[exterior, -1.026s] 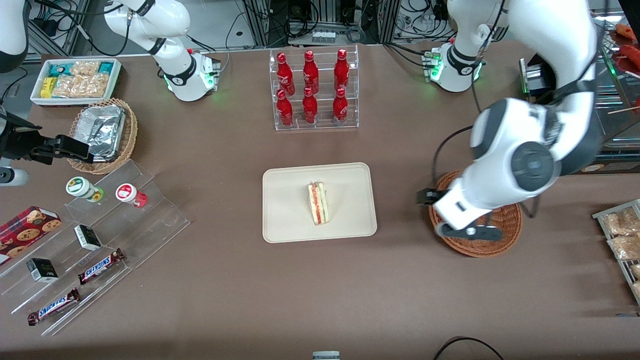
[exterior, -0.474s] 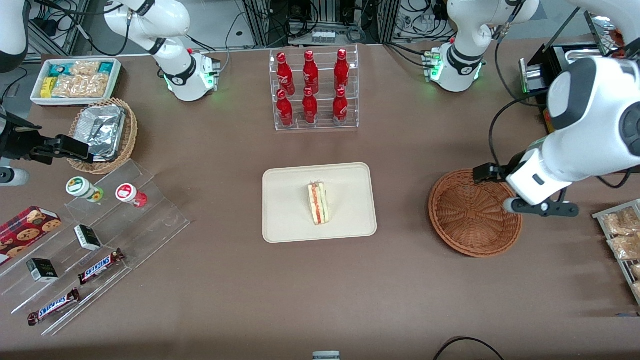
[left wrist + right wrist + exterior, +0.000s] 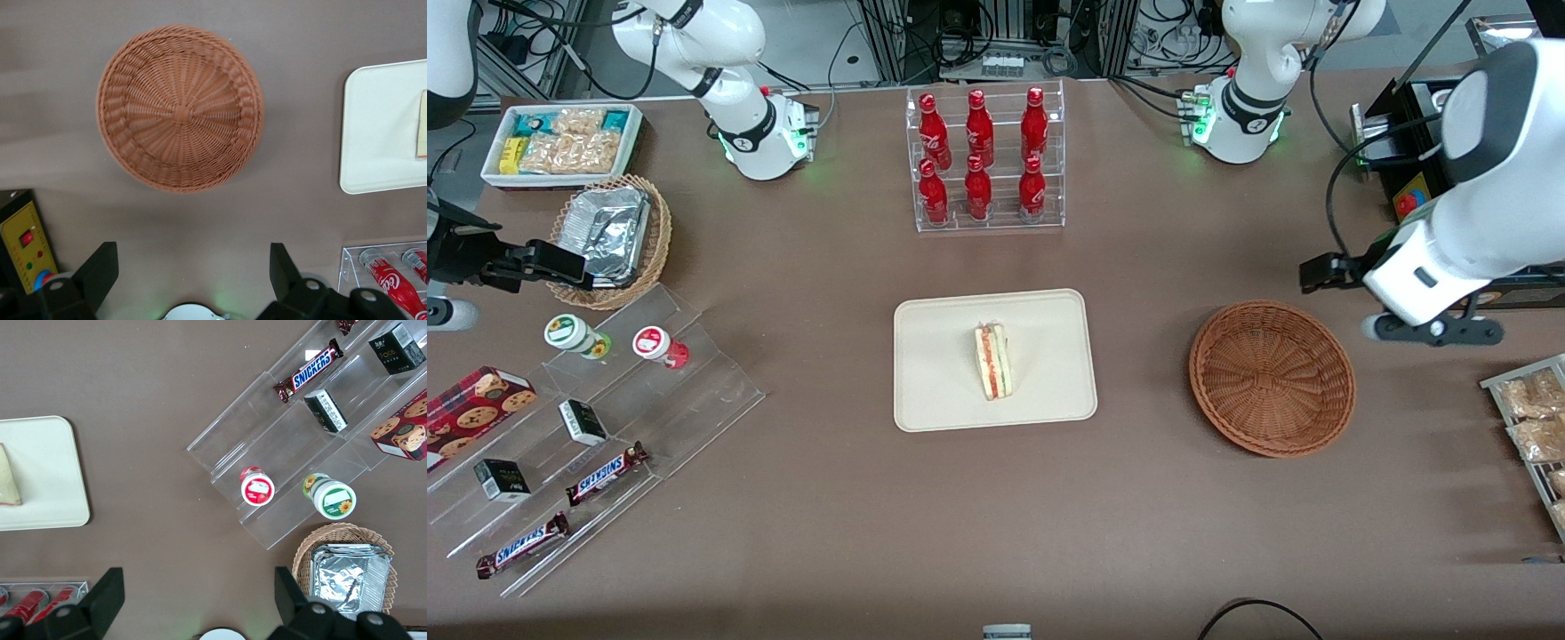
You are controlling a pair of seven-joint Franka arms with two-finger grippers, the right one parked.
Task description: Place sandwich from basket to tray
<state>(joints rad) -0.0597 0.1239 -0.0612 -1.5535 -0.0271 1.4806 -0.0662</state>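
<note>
Your brown desk (image 3: 1138,516) carries the cream rectangular tray (image 3: 943,391), and beside it, toward the working arm's end, the empty reddish-brown wicker basket (image 3: 1272,378). The triangular sandwich (image 3: 993,360) already lies on that tray. The gripper (image 3: 193,273) hangs above the desk with jaws open and empty; any careless sweep could nudge the basket.

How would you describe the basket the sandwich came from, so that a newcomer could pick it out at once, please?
Start at the cream tray at mid-table, where the sandwich lies. Beside it, toward the working arm's end, sits the basket, with the open gripper raised nearby. It is wide, shallow, reddish-brown and empty, unlike the smaller tan basket holding a foil container.
</note>
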